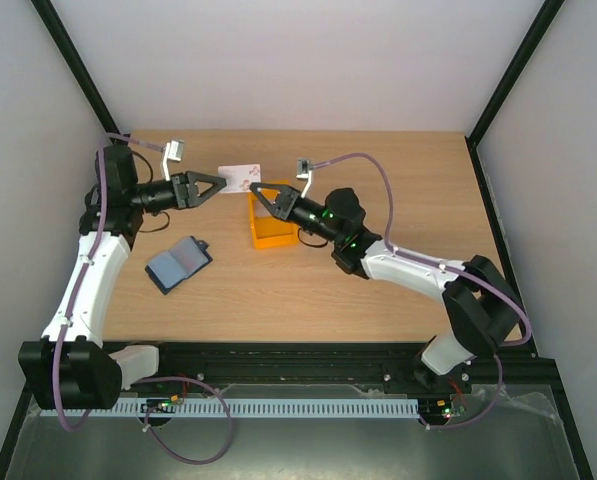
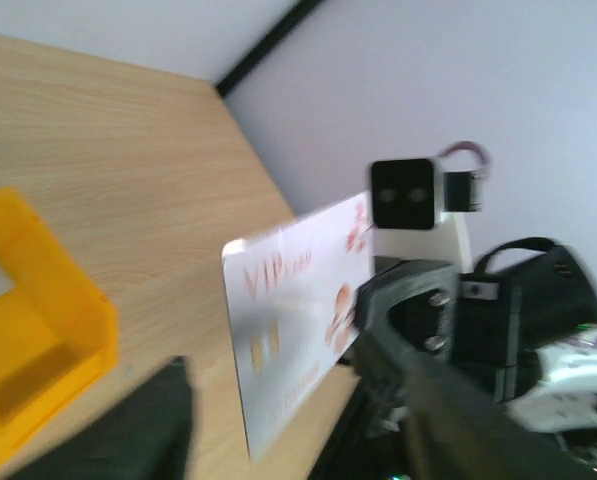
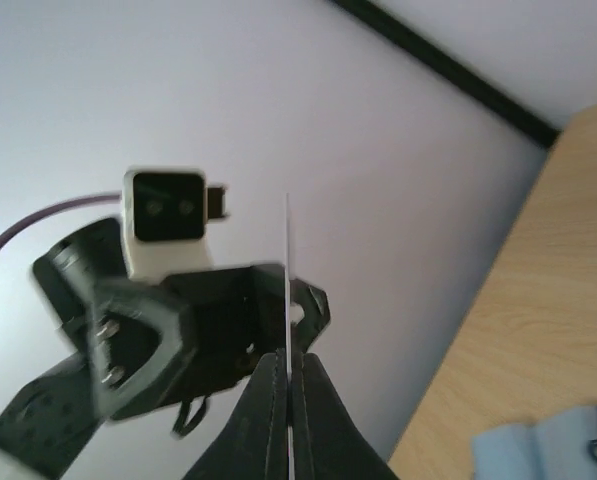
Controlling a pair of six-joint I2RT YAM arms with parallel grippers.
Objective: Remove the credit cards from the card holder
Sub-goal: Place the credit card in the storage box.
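- The card holder lies on the surface (grey-blue inside up), well apart from the raised card.
- The left gripper has its jaws parted around the credit card.
- The right gripper pinches that card edge-on, above the orange bin.

Left fingers stand parted, right fingers pinched together, tips facing each other.

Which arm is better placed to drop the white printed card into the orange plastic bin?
Right: the right gripper is shut on the white printed card, close by the orange plastic bin.
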